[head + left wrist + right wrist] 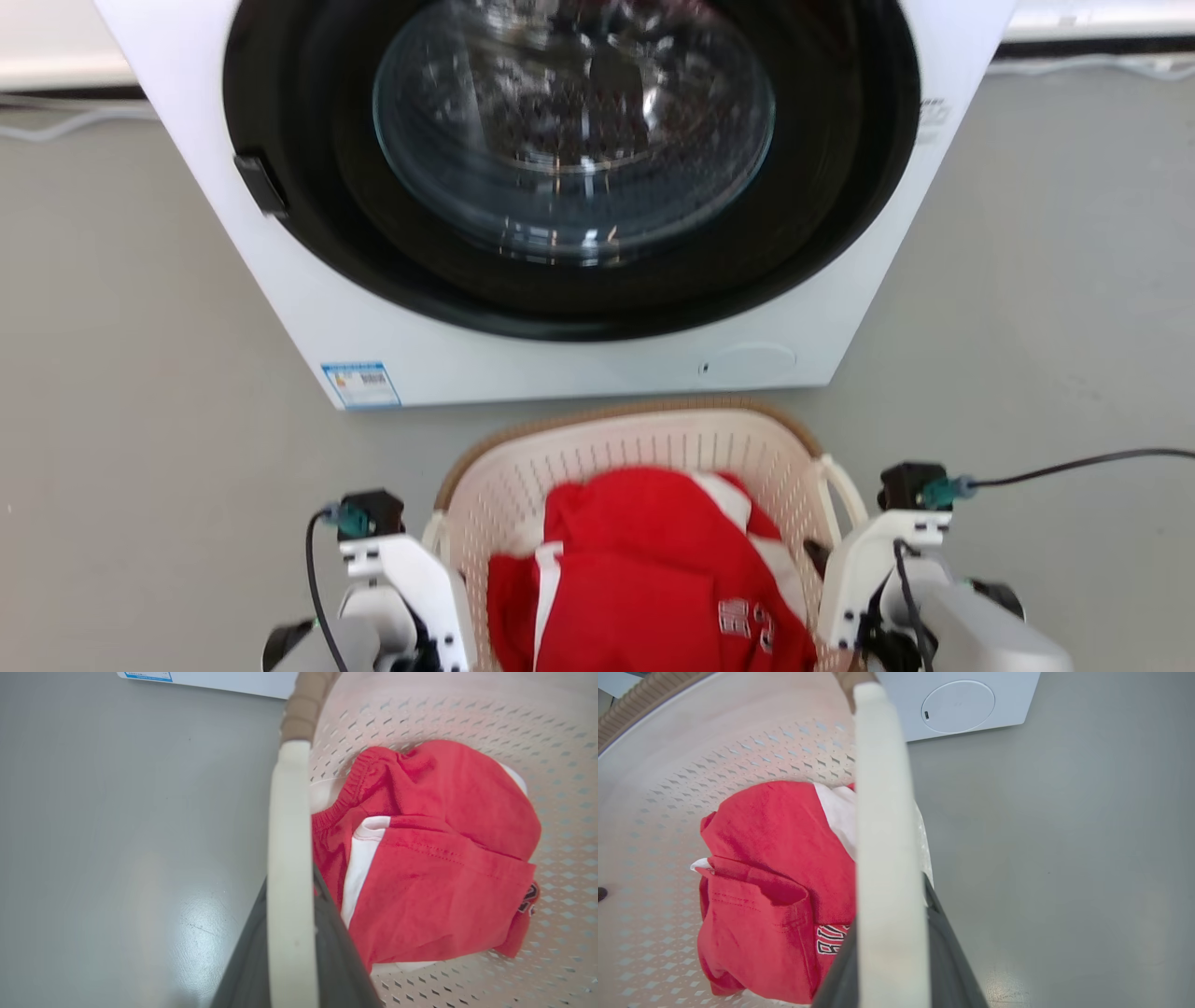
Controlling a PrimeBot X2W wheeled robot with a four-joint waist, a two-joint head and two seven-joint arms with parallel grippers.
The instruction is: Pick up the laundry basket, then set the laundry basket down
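Observation:
The laundry basket [653, 443], cream perforated plastic with a brown woven-look rim, sits low in the head view, in front of the washer. A crumpled red and white garment [644, 569] lies inside it. My left gripper [431, 553] is at the basket's left side and my right gripper [838, 553] at its right side. In the left wrist view the dark fingers [338, 952] are shut on the white loop handle [289, 835]. In the right wrist view the fingers [945, 952] are shut on the other handle [882, 812]. Whether the basket's base touches the floor is hidden.
A white front-loading washer [579, 369] with a round glass door [574, 121] stands just beyond the basket; its lower corner [962, 704] is close to the rim. Grey floor [1027, 327] spreads to both sides. A black cable [1074, 464] trails from the right wrist.

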